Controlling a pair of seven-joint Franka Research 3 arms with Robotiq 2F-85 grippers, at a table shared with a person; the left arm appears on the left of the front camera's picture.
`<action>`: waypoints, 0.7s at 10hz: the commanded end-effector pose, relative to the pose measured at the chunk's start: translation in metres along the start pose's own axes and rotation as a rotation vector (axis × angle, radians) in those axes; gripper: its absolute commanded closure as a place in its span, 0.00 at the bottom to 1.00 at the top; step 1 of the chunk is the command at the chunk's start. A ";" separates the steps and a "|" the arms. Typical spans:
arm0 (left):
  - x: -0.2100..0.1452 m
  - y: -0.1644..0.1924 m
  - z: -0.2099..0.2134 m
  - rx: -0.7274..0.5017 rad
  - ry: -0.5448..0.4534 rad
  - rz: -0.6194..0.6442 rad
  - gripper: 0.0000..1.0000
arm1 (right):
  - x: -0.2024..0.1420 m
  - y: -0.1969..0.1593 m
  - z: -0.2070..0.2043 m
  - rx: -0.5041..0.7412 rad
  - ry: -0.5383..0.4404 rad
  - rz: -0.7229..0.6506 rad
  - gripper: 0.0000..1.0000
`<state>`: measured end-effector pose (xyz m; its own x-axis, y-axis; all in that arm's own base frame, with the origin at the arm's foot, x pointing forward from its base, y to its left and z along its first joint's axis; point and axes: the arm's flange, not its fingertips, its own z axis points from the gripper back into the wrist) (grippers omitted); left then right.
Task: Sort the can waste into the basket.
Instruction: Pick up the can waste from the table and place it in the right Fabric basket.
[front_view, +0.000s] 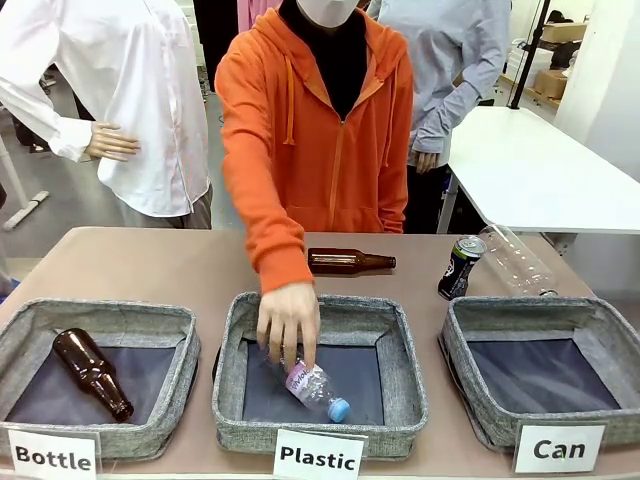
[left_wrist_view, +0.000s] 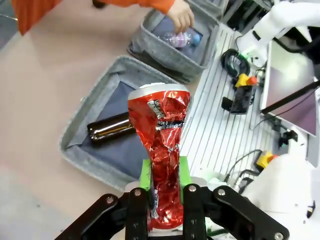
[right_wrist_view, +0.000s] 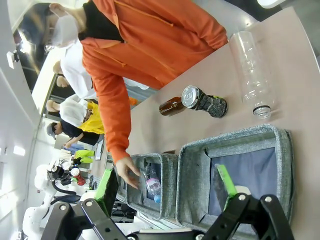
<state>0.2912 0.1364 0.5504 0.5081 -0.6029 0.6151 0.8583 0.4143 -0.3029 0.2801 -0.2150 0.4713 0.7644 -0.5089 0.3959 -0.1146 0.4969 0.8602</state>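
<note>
Firmly clamped on the crumpled red can (left_wrist_view: 161, 120), the left tool (left_wrist_view: 164, 176) hangs above the basket (left_wrist_view: 85, 125) holding a brown bottle (left_wrist_view: 110, 127). The right tool (right_wrist_view: 166, 184) stands wide apart over the "Can" basket (front_view: 468, 340). The black-and-green can (front_view: 460, 268) stands on the desk (front_view: 180, 265) just behind that basket. A person's hand (front_view: 288, 322) touches a plastic bottle (front_view: 318, 388) in the "Plastic" basket (front_view: 232, 335).
</note>
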 end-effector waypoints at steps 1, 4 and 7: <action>0.008 0.000 -0.008 -0.028 -0.023 -0.011 0.75 | 0.002 0.000 -0.001 0.025 -0.018 0.025 0.00; 0.052 -0.021 -0.042 -0.133 -0.055 -0.021 0.75 | 0.002 0.000 -0.001 0.025 -0.018 0.025 0.00; 0.158 -0.039 -0.120 -0.217 0.030 -0.014 0.75 | -0.002 0.016 0.040 -0.018 0.054 0.069 0.00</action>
<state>0.3212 -0.0296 0.5650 0.4741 -0.6128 0.6322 0.8739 0.2399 -0.4228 0.2738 -0.2189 0.4771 0.7736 -0.4874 0.4050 -0.1226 0.5120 0.8502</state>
